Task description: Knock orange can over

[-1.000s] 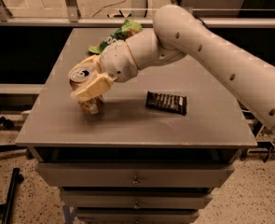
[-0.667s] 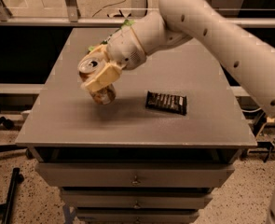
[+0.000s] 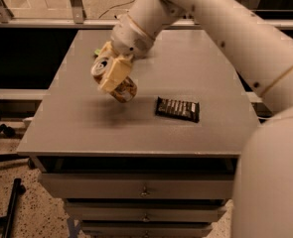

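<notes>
Firmly around the tilted orange can (image 3: 125, 90), the gripper (image 3: 114, 77), over the table (image 3: 86, 130).

The orange can (image 3: 125, 89) is a small drink can with an orange-tan body, pale markings and a silver top with a pull tab. It does not stand upright. It is strongly tilted, with the top pointing up and to the left and the bottom end pointing down and to the right. The gripper (image 3: 114, 80) holds it, one cream finger (image 3: 113, 73) lying across its side. The can is above the left middle part of the grey table (image 3: 86, 128). Its bottom end is clear of the surface.
</notes>
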Robot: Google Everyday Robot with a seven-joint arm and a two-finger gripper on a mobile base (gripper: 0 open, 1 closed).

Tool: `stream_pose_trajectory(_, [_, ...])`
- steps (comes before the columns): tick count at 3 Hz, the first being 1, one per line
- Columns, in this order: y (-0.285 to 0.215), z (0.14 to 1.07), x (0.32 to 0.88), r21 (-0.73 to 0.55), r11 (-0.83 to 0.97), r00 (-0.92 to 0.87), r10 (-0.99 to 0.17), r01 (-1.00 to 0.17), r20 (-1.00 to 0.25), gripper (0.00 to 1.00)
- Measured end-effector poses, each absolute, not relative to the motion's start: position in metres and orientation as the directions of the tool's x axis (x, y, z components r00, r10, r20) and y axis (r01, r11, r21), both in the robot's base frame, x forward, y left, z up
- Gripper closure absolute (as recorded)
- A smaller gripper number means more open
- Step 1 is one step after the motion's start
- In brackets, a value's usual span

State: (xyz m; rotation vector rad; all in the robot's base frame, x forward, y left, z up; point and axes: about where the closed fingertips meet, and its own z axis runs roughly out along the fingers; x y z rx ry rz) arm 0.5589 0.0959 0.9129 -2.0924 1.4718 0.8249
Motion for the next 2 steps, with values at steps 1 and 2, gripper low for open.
stream_pose_trajectory(1, [0.108,0.89,0.572,0.022,-0.383,0.329,-0.819,-0.923,-0.471,1.0])
stream_pose_trajectory(2, [0.123,0.876,0.583,0.031,-0.413,0.38,-0.862,-0.91,-0.334,1.0])
